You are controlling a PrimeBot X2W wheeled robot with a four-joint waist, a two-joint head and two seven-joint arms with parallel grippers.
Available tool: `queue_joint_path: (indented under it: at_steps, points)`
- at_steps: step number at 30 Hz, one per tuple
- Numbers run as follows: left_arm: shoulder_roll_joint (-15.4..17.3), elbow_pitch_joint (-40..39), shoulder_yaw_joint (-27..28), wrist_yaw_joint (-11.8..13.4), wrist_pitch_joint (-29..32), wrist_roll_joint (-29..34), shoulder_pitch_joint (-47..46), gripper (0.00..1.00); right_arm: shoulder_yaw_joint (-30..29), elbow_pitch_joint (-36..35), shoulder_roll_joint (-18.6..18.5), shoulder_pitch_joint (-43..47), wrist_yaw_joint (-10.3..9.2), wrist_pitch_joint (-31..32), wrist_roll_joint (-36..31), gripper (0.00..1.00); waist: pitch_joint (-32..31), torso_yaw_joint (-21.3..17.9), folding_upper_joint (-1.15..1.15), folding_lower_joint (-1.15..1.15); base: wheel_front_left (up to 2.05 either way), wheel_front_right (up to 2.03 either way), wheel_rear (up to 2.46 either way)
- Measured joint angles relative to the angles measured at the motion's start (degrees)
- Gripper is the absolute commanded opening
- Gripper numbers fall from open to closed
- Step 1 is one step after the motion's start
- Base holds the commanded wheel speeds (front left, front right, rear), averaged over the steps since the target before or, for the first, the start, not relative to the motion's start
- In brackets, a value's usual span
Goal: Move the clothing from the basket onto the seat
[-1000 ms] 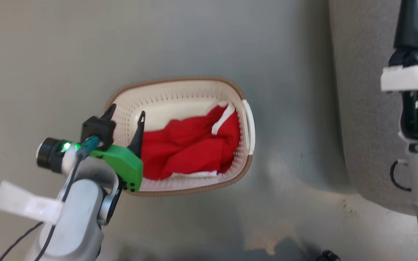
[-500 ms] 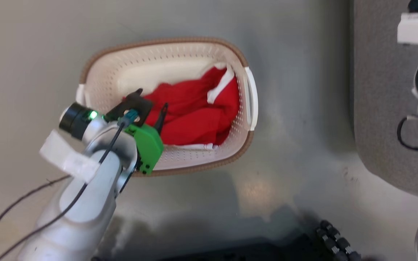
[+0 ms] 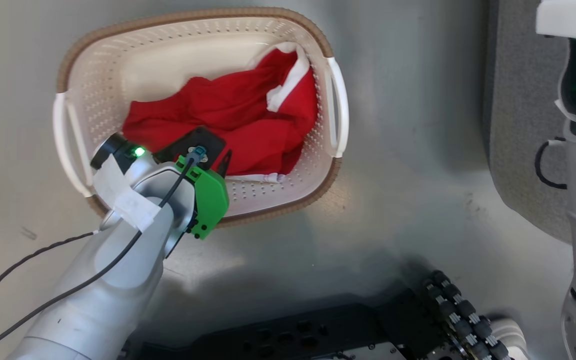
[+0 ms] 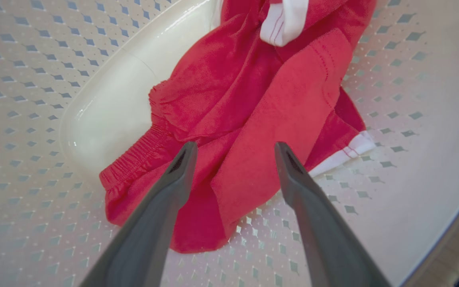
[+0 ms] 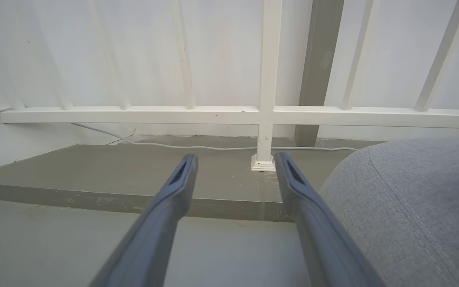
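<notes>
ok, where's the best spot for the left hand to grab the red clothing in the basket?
Probably the raised fold running down the middle of the clothing, taken from straight above. The basket walls block any side approach, and the open left hand hangs over it with a finger on either side of that ridge.

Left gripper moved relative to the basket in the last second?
Yes. Judged against the basket rim, the left gripper went from the left wall inward, and now hangs open over the clothing inside.
</notes>
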Motion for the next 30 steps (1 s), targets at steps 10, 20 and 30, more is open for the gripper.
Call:
queue_joint_path:
  at_steps: [10,20,30]
  points:
    - [0.73,5.73,-1.26,-0.03,-0.45,-0.1,-2.16,1.0,1.9,0.58,1.51,-1.9,0.71,-0.91,-0.35,1.0,2.12,-3.02,0.0,0.0,0.0,0.0,0.0]
    - [1.32,9.91,-4.27,-0.08,-1.15,-0.76,-4.02,1.0,2.76,1.9,2.05,-1.9,0.71,-1.87,-0.89,1.0,3.34,-5.48,0.0,0.0,0.0,0.0,0.0]
    - [1.08,13.19,-7.53,-0.08,-2.68,-1.23,-7.36,1.0,3.43,2.71,2.67,-1.92,0.7,-2.41,-0.98,1.0,3.72,-7.31,0.0,0.0,0.0,0.0,0.0]
